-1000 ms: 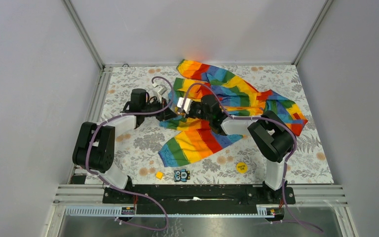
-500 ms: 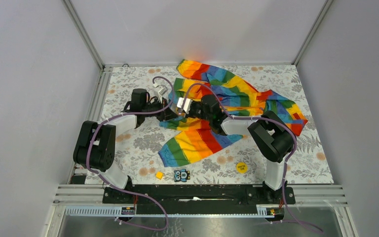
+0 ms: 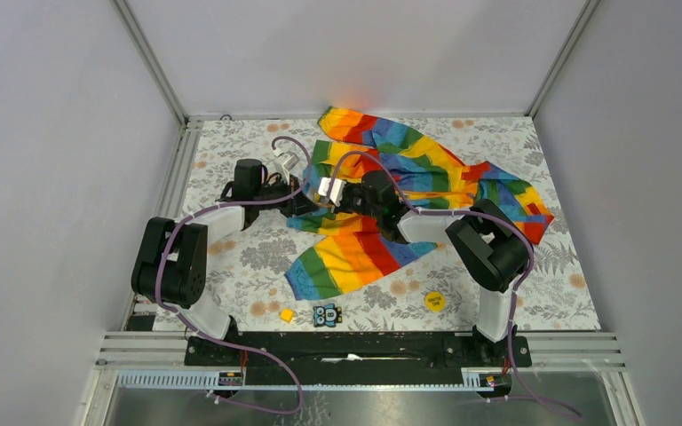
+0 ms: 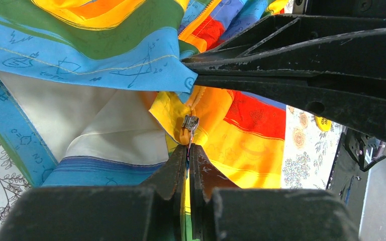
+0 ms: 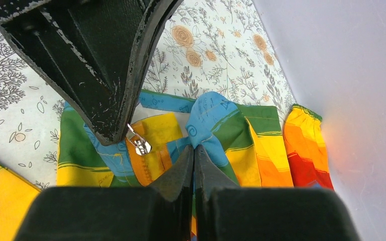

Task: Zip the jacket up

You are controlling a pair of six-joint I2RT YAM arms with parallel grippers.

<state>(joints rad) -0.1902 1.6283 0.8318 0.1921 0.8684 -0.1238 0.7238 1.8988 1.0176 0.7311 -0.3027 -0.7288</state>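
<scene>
at the left, pinching with the left gripper (image 4: 189, 152), closed tight on the tab of the zipper pull (image 4: 190, 123). thin hold, right at the very tip; could slip off under a hard tug. just to the right, clamping with the right gripper (image 5: 194, 150), squeezed onto a bunched blue fold of the jacket (image 3: 435, 164) beside the orange zipper strip (image 5: 139, 168). gripping cloth rather than the strip's end, so might let the strip buckle and jam the pull on the loose white lining (image 4: 100, 120). further right, sprawled rumpled across the middle and right of the table (image 3: 231, 142), spread loose; could drag along instead of zipping if tugged against that slack.
</scene>
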